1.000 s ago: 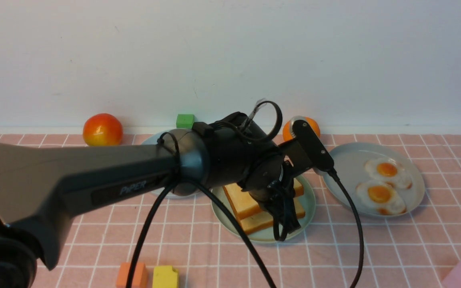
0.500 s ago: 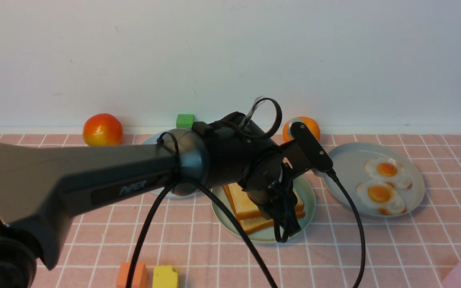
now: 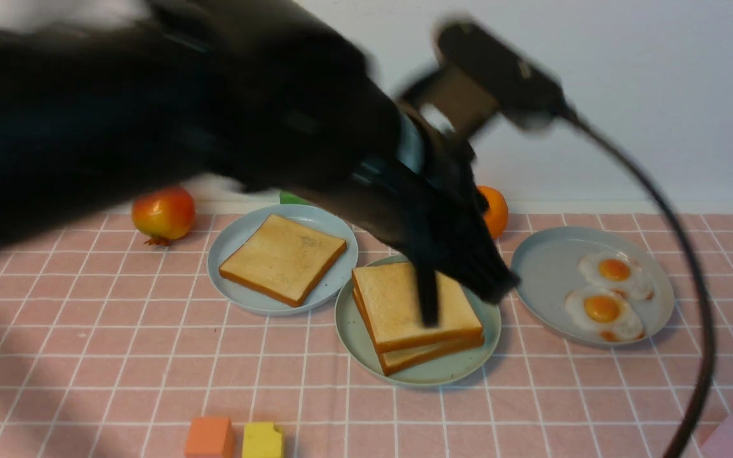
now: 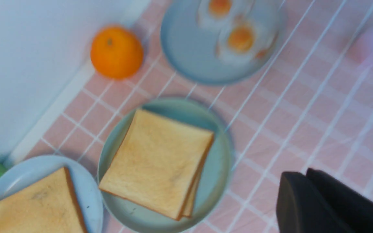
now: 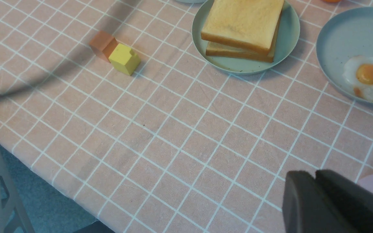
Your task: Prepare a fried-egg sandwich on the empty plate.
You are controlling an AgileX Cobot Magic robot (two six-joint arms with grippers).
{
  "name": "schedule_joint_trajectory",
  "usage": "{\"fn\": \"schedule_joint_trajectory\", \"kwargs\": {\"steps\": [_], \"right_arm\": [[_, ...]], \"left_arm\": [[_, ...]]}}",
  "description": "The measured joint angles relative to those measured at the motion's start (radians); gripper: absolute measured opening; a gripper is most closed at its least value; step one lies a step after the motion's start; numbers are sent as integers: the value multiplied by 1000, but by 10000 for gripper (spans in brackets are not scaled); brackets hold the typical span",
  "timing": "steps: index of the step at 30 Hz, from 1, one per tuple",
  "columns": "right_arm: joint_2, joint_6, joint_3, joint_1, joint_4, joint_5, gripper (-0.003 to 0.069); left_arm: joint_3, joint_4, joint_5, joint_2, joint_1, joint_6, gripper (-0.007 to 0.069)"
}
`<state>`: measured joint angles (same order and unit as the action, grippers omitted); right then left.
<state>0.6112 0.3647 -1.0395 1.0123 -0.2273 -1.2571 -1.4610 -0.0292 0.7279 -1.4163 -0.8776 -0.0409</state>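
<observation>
The mint-green plate point(image 3: 354, 331) sits mid-table and holds two tan toast slices point(image 3: 385, 299) stacked flat, the top one slightly askew. No egg shows between them. Two fried eggs point(image 3: 603, 308) lie on the grey-blue plate point(image 3: 551, 267) to the right. My left gripper point(image 3: 500, 289) is blurred, raised above the stack's right edge, shut and empty. In the left wrist view its jaws point(image 4: 306, 173) are together, off to the side of the stack point(image 4: 157, 158) and plate point(image 4: 219, 136). My right gripper point(image 5: 314, 174) is slightly open and empty over bare cloth, away from the stack point(image 5: 243, 19).
A pale blue plate point(image 3: 239, 238) with one toast slice point(image 3: 282, 257) stands at the left. A red-orange fruit point(image 3: 163, 213) and an orange point(image 3: 492, 210) sit by the wall. Orange point(image 3: 210, 437), yellow point(image 3: 263, 440) and pink point(image 3: 732, 439) blocks lie near the front edge.
My left arm has swung up off the toast stack and is blurred with motion. The top slice now lies free on the lower one, and the pale blue plate has come into view.
</observation>
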Motion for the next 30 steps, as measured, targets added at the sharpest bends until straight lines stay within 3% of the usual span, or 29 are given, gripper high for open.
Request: {"fn": "schedule_joint_trajectory", "kwargs": {"steps": [7,14,19,30], "right_arm": [[0,0,0,0,16,0,99],[0,0,0,0,27,0,100],[0,0,0,0,42,0,106],[0,0,0,0,45,0,118]], "left_arm": [[351,178,-181,468,0,7,13],[868,241,-551,828,0,27,13],[1007,254,-684,945,0,29,13],[1035,255,-677,957,0,27,13]]}}
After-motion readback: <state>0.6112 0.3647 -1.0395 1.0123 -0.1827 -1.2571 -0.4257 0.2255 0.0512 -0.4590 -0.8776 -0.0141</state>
